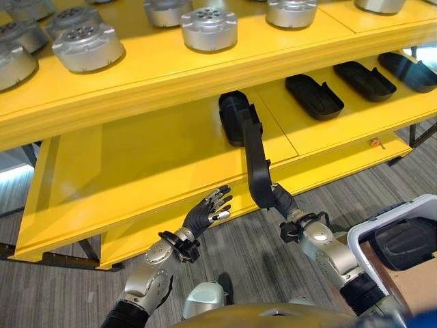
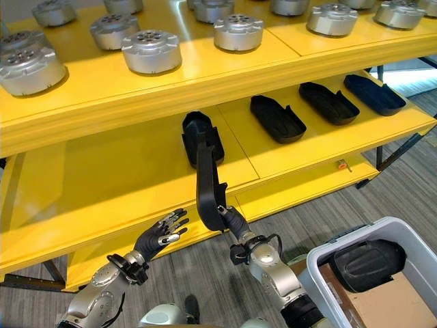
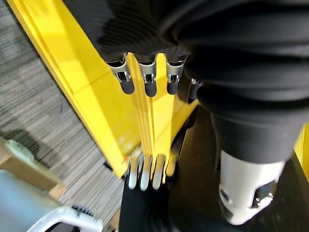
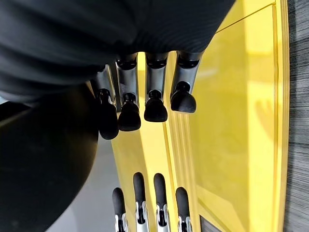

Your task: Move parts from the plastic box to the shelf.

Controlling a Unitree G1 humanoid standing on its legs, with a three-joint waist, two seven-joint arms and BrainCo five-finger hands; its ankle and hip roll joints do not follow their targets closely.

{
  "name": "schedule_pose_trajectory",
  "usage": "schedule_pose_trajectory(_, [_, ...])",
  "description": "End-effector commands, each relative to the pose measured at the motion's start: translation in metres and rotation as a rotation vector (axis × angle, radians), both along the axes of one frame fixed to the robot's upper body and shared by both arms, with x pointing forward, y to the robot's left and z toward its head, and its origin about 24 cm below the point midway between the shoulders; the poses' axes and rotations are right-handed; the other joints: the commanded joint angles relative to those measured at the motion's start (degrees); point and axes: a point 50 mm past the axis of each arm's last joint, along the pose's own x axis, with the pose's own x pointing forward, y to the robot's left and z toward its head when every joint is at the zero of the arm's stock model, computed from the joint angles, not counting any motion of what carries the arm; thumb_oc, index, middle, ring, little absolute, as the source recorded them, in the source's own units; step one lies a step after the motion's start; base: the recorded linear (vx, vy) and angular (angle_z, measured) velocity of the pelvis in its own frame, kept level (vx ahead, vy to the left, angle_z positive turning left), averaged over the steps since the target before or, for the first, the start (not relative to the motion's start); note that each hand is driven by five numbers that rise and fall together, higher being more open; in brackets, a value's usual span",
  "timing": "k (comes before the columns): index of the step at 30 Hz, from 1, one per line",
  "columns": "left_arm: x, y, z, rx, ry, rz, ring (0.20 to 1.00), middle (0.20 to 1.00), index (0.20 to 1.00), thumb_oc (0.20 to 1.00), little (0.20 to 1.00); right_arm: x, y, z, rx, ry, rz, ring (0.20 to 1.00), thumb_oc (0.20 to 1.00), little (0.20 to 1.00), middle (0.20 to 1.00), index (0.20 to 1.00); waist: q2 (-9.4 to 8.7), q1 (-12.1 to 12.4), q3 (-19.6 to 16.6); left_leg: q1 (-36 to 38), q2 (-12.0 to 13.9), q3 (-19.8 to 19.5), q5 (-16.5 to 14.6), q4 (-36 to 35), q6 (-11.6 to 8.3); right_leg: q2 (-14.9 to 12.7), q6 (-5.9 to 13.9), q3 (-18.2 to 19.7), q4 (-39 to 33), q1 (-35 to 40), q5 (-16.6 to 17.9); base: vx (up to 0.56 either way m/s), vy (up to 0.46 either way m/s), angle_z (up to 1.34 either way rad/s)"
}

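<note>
Taking the yellow shelf (image 1: 171, 157) as the landmark: nearest, well short of its front edge, the plastic box (image 2: 328, 263) sits on the floor with another dark part (image 2: 369, 263) still inside. Just before the front edge, the right hand (image 1: 283, 201) has its fingers curled round the near end of a long black part (image 1: 251, 160), which lies nearly level and reaches in over the lower deck. Beside it the left hand (image 1: 208, 208) hovers by the same edge, fingers straight and slightly spread, holding nothing.

The part looks like a stiff moulded shell, probably light; gripped at one end it would lever on the wrist, so a hold nearer its middle seems safer.

Further in, a black part (image 1: 232, 113) lies on the lower deck just behind the held one, with more black trays (image 1: 314, 96) in a row toward the robot's right. Open deck lies toward the left; the upper deck, carrying silver round parts (image 1: 208, 29), overhangs and limits headroom
</note>
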Motion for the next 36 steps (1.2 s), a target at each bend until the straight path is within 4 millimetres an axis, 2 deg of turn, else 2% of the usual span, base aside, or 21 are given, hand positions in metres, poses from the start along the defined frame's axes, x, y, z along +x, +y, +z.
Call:
schedule_pose_trajectory(1, [0.006,-0.008,0.029,-0.020,-0.150,-0.021,1.000,1.000,1.000,1.000,1.000,0.014,0.015,0.038,0.044,-0.175,0.081,0.200,0.200,0.200,0.200,0.200,1.20,1.32,-1.14,5.65,6.40,2.53,3.62,-5.01,-5.93,3.71,2.68,0.27,-3.60,1.10,2.88,-0.11,0.341,0.24])
schedule_pose_trajectory(8, [0.009,-0.009,0.028,-0.002,-0.148,-0.046,1.000,1.000,1.000,1.000,1.000,0.016,0.025,0.035,0.037,-0.176,0.084,0.200,0.200,0.200,0.200,0.200,1.49,4.13,-1.00,5.85,1.30,0.87,1.97,-7.11,-3.04,-1.55,5.28,-2.94,0.45,-0.80,9.76,-0.07,0.231,0.22])
schedule_pose_trajectory(10, [0.010,-0.010,0.027,0.000,-0.146,-0.045,1.000,1.000,1.000,1.000,1.000,0.016,0.027,0.035,0.034,-0.176,0.083,0.200,0.200,0.200,0.200,0.200,1.61,4.14,-1.03,5.69,0.66,0.52,1.45,-7.22,-2.37,-1.92,5.40,-2.56,2.13,-1.56,9.97,-0.03,0.146,0.20])
schedule_pose_trajectory(13, [0.013,-0.008,0.025,0.001,-0.139,-0.042,1.000,1.000,1.000,1.000,1.000,0.014,0.027,0.035,0.028,-0.179,0.072,0.200,0.200,0.200,0.200,0.200,1.60,2.76,-1.17,5.75,0.03,-0.25,0.97,-7.13,-1.66,1.91,4.14,0.91,3.67,-2.64,6.50,0.02,0.073,0.32])
schedule_pose_trajectory(16, [0.011,-0.006,0.025,-0.008,-0.136,-0.035,1.000,1.000,1.000,1.000,1.000,0.015,0.026,0.035,0.000,-0.190,0.066,0.200,0.200,0.200,0.200,0.200,1.32,2.47,-1.22,6.35,-0.23,0.30,0.88,-7.32,-2.01,5.18,3.22,0.82,1.82,-2.57,5.08,0.06,0.028,0.42])
schedule_pose_trajectory(17, [0.011,-0.006,0.025,-0.013,-0.130,-0.033,1.000,1.000,1.000,1.000,1.000,0.016,0.024,0.035,-0.011,-0.194,0.061,0.200,0.200,0.200,0.200,0.200,1.14,2.01,-1.24,6.60,-0.31,0.26,0.78,-7.34,-2.28,6.98,2.89,1.82,-0.13,-2.72,4.67,0.07,-0.004,0.01])
schedule_pose_trajectory(18, [0.011,-0.007,0.025,-0.015,-0.128,-0.033,1.000,1.000,1.000,1.000,1.000,0.017,0.024,0.035,-0.016,-0.198,0.062,0.200,0.200,0.200,0.200,0.200,1.09,1.83,-1.24,6.64,-0.28,0.22,0.78,-7.34,-2.40,7.53,2.76,2.26,-0.85,-2.73,4.57,0.07,-0.021,0.01])
schedule_pose_trajectory(19, [0.011,-0.008,0.025,-0.016,-0.123,-0.037,1.000,1.000,1.000,1.000,1.000,0.018,0.024,0.035,-0.021,-0.200,0.057,0.200,0.200,0.200,0.200,0.200,0.93,1.36,-1.23,6.70,-0.39,-0.21,0.75,-7.34,-2.56,8.73,2.49,3.66,-2.35,-3.03,4.41,0.18,-0.066,0.14])
schedule_pose_trajectory(20, [0.011,-0.014,0.023,-0.014,-0.113,-0.059,1.000,1.000,1.000,1.000,1.000,0.020,0.021,0.034,-0.028,-0.199,0.049,0.200,0.200,0.200,0.200,0.200,0.56,-0.23,-1.16,6.93,-0.90,-1.82,0.54,-7.34,-2.93,11.93,1.78,8.08,-6.23,-4.03,5.09,0.18,-0.066,0.22])
schedule_pose_trajectory(21, [0.010,-0.014,0.023,-0.013,-0.111,-0.061,1.000,1.000,1.000,1.000,1.000,0.021,0.021,0.034,-0.029,-0.199,0.049,0.200,0.200,0.200,0.200,0.200,0.56,-0.38,-1.13,6.99,-0.93,-1.99,0.49,-7.34,-2.96,12.21,1.73,8.44,-6.64,-4.07,5.30,0.22,-0.105,0.45])
schedule_pose_trajectory(22, [0.010,-0.018,0.021,-0.005,-0.106,-0.079,1.000,1.000,1.000,1.000,1.000,0.023,0.019,0.034,-0.032,-0.201,0.037,0.200,0.200,0.200,0.200,0.200,0.20,-1.62,-0.95,6.64,-1.53,-2.81,0.97,-7.34,-2.66,13.47,1.15,11.35,-8.31,-6.23,7.52,0.14,-0.080,0.67])
schedule_pose_trajectory(24, [0.009,-0.023,0.019,0.011,-0.109,-0.108,1.000,1.000,1.000,1.000,1.000,0.027,0.018,0.036,-0.029,-0.208,0.020,0.200,0.200,0.200,0.200,0.200,0.05,-2.99,-0.46,7.16,-1.91,-4.32,0.33,-7.23,-2.20,13.89,1.76,14.87,-7.03,-8.89,8.78,0.20,-0.108,0.67])
schedule_pose_trajectory(25, [0.009,-0.023,0.019,0.015,-0.110,-0.112,1.000,1.000,1.000,1.000,1.000,0.028,0.017,0.037,-0.029,-0.212,0.018,0.200,0.200,0.200,0.200,0.200,-0.02,-3.15,-0.36,7.26,-1.90,-4.51,0.27,-7.13,-2.19,14.01,1.68,15.18,-6.97,-8.87,8.64,0.19,-0.125,0.34])
schedule_pose_trajectory(29, [0.008,-0.024,0.017,0.010,-0.106,-0.117,1.000,1.000,1.000,1.000,1.000,0.030,0.013,0.037,-0.028,-0.214,0.019,0.200,0.200,0.200,0.200,0.200,-0.14,-2.98,-0.78,7.49,-1.91,-4.60,0.31,-6.98,-2.33,14.28,1.01,14.70,-7.86,-7.52,8.42,0.16,-0.094,0.30])
schedule_pose_trajectory(36, [0.002,-0.028,0.011,0.008,-0.083,-0.144,1.000,1.000,1.000,1.000,1.000,0.029,0.011,0.030,-0.067,-0.211,0.023,0.200,0.200,0.200,0.200,0.200,0.21,-3.20,-2.47,7.28,-2.52,-2.60,-1.43,-4.57,-2.35,14.67,-0.77,13.43,-9.16,-3.13,5.03,0.17,-0.056,0.13])
